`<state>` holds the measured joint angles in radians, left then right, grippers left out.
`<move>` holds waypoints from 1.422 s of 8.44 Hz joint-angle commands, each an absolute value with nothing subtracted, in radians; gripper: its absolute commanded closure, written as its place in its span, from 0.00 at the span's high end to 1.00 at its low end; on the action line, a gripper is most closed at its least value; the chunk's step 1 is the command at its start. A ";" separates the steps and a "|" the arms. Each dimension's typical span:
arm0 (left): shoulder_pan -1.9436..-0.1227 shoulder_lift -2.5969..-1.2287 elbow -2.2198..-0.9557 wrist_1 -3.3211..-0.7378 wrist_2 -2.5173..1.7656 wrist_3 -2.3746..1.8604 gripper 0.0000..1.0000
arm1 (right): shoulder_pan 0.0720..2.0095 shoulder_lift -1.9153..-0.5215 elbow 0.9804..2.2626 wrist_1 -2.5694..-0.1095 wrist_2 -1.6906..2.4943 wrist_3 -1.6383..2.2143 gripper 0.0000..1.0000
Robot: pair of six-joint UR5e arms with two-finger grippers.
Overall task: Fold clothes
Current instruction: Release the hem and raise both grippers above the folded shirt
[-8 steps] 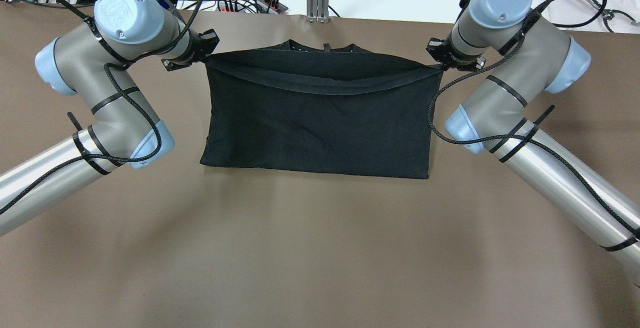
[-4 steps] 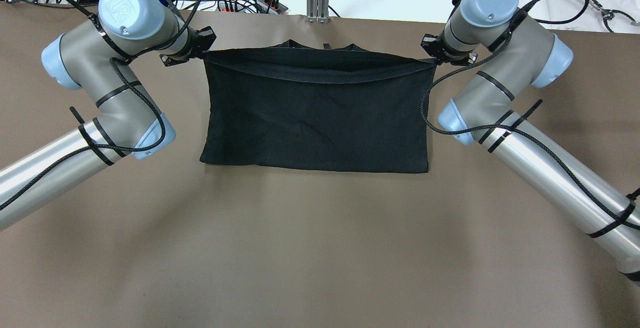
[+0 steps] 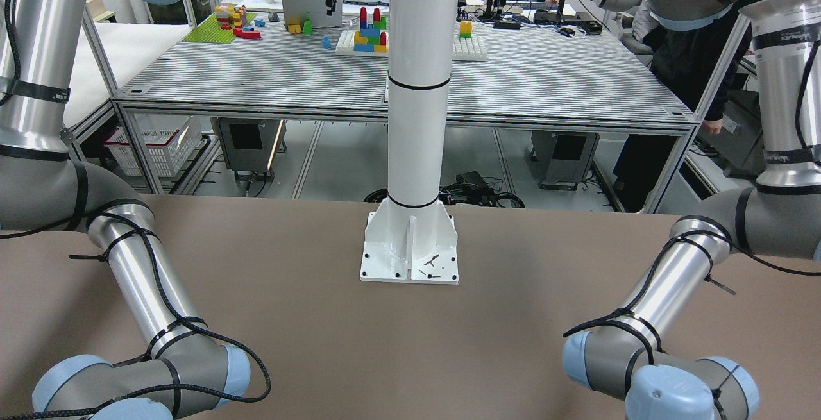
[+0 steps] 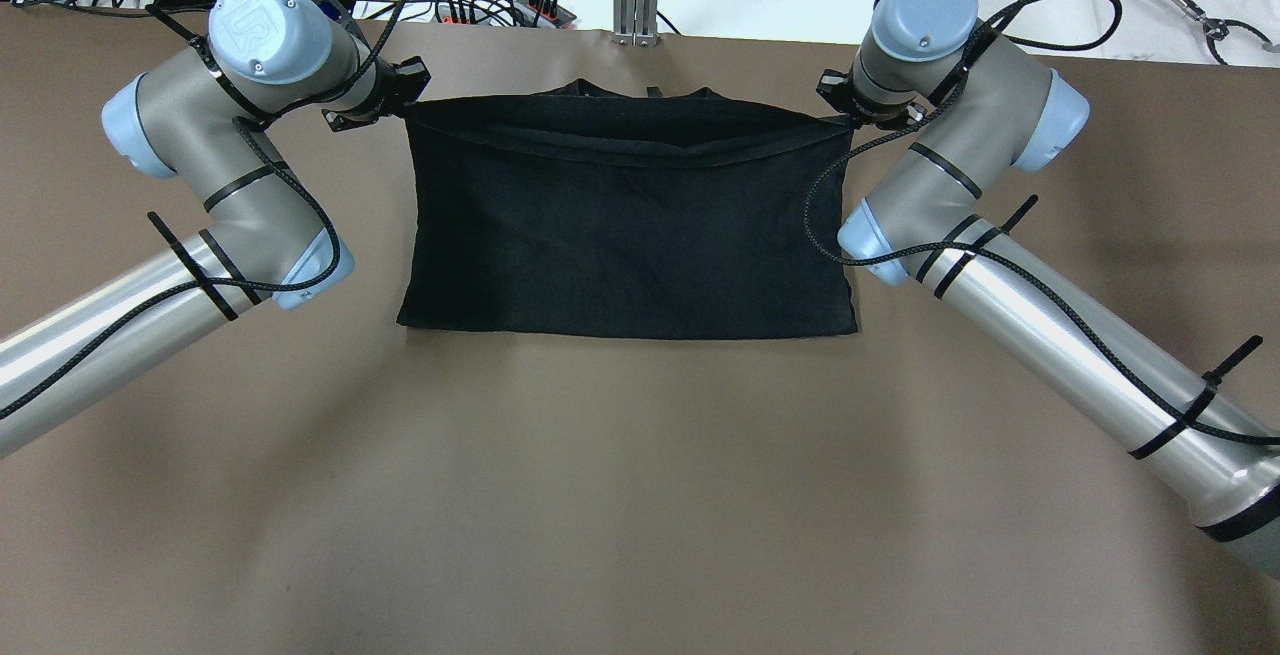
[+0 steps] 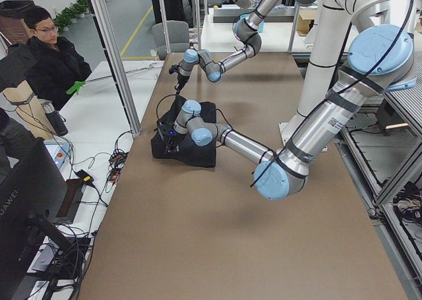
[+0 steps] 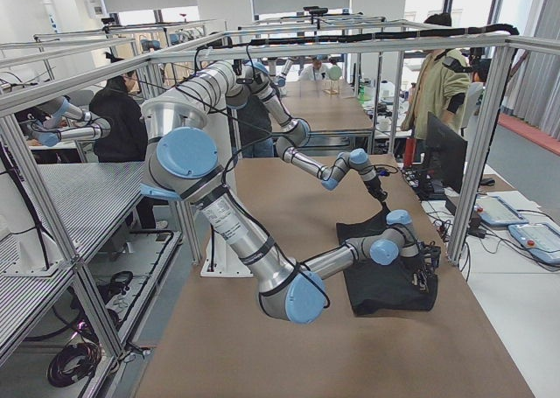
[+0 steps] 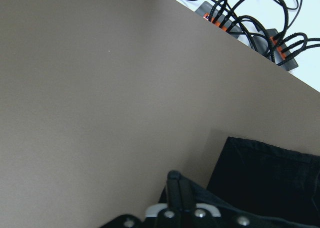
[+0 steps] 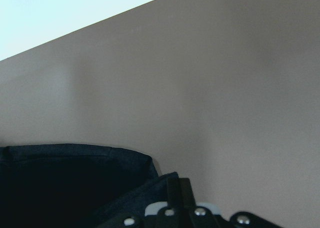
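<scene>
You have the black garment (image 4: 630,235) lying on the brown table (image 4: 640,495), doubled over, its far side just short of the table's back edge and the power strips (image 4: 545,7) beyond. The left gripper (image 4: 397,103) is clamped on the top layer's far left corner and the right gripper (image 4: 838,107) on its far right corner. In each wrist view the fingers are pressed together with black cloth pinched between them – left gripper (image 7: 176,195), right gripper (image 8: 179,195).

Compare this with the overhead pictures from just under a second ago. The hemmed edge (image 4: 640,147) strung between the two grippers sagged a little toward the robot then, and it still does. The right arm has swung inward – its blue wrist cap is clearly nearer the table's middle than it was – and the right gripper has come in with it. The left arm has shifted only a little. The garment's near edge has also crept slightly away from the robot.

From the left end camera the garment (image 5: 198,151) shows as a dark rectangle under the near arm's wrist.
</scene>
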<state>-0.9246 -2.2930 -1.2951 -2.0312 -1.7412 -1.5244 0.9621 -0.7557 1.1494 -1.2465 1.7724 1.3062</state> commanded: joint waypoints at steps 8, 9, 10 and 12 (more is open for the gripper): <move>-0.936 -2.302 -1.230 -2.106 -1.740 -1.503 0.66 | 0.960 -0.822 1.248 -1.207 1.816 1.378 0.50; -0.937 -2.304 -1.230 -2.108 -1.740 -1.503 0.66 | 0.941 -0.904 1.346 -1.198 1.821 1.379 0.57; -0.939 -2.309 -1.230 -2.106 -1.740 -1.503 0.67 | 0.895 -0.990 1.439 -1.181 1.821 1.381 0.59; -0.942 -2.316 -1.232 -2.106 -1.733 -1.502 0.67 | 0.781 -1.166 1.611 -1.120 1.821 1.381 0.62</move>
